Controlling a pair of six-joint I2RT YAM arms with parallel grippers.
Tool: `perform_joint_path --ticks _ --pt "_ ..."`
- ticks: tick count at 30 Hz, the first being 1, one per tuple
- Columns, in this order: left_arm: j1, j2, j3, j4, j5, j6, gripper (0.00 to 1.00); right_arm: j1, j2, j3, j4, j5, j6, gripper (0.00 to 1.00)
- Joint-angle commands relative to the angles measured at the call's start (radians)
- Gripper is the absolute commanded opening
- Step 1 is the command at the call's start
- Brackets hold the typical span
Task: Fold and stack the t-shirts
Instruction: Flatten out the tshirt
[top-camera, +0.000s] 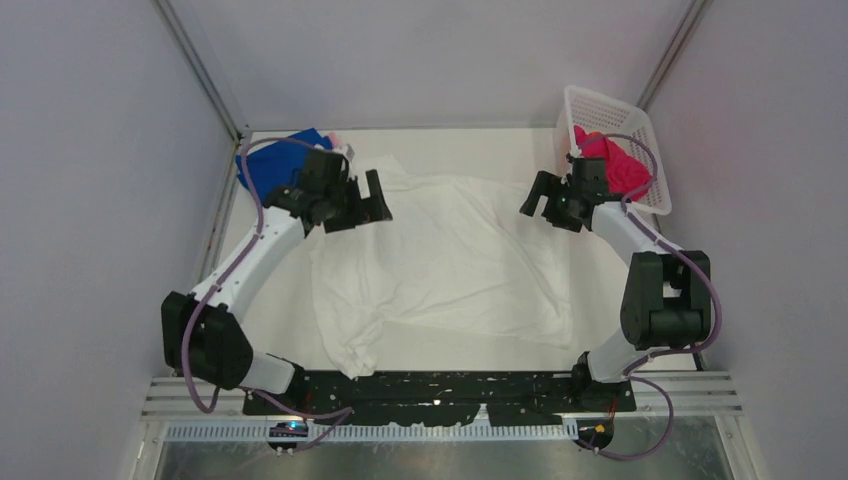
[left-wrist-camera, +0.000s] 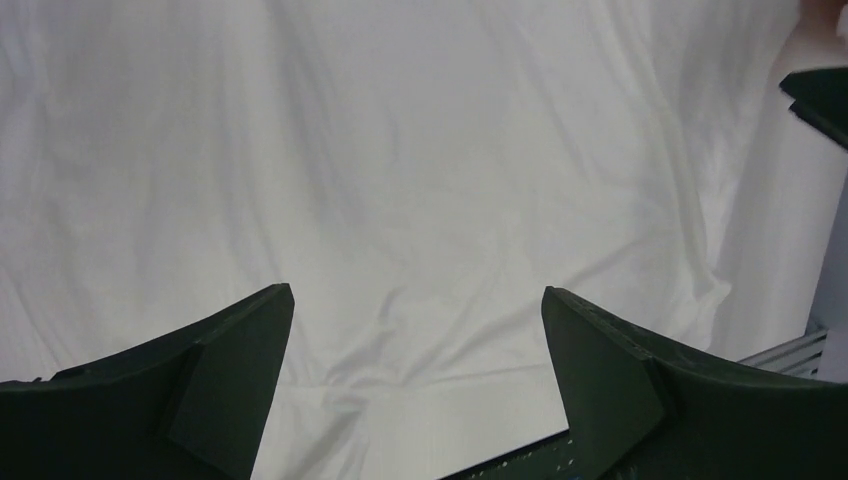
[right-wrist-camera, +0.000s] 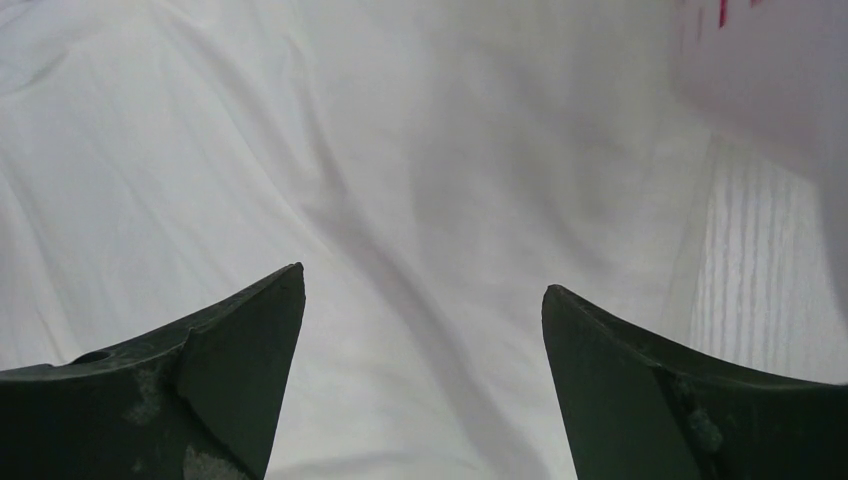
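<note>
A white t-shirt (top-camera: 450, 260) lies spread and wrinkled over the middle of the table; it fills the left wrist view (left-wrist-camera: 400, 170) and the right wrist view (right-wrist-camera: 380, 160). My left gripper (top-camera: 362, 200) hovers open over the shirt's far left part, nothing between its fingers (left-wrist-camera: 240, 370). Over the far right edge of the shirt my right gripper (top-camera: 540, 198) hangs open and empty too. A royal blue t-shirt (top-camera: 275, 165) lies folded at the far left corner with a bit of pale pink cloth (top-camera: 333, 139) beside it. A magenta t-shirt (top-camera: 612, 160) sits in the basket, a bit of orange (top-camera: 592, 135) on it.
The white mesh basket (top-camera: 600, 105) stands at the far right corner, close behind my right gripper. Grey walls enclose the table on three sides. The black base plate (top-camera: 440, 395) runs along the near edge.
</note>
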Motion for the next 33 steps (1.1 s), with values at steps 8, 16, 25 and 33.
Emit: perform_joint_path --ticks 8,16,25,33 --pt "-0.142 -0.455 -0.649 0.032 -0.12 -0.178 0.99 -0.01 -0.033 -0.066 0.05 0.035 -0.052 0.95" --pt "-0.146 -0.568 -0.71 -0.023 -0.152 -0.186 1.0 -0.14 0.064 0.146 0.004 -0.027 -0.07 0.95" --pt "-0.146 -0.548 -0.693 -0.015 -0.122 -0.163 1.0 -0.194 0.23 0.253 -0.055 -0.458 -0.036 0.95" --pt "-0.146 -0.524 -0.694 -0.012 -0.101 -0.152 1.0 -0.243 0.251 0.217 -0.018 -0.521 0.126 0.96"
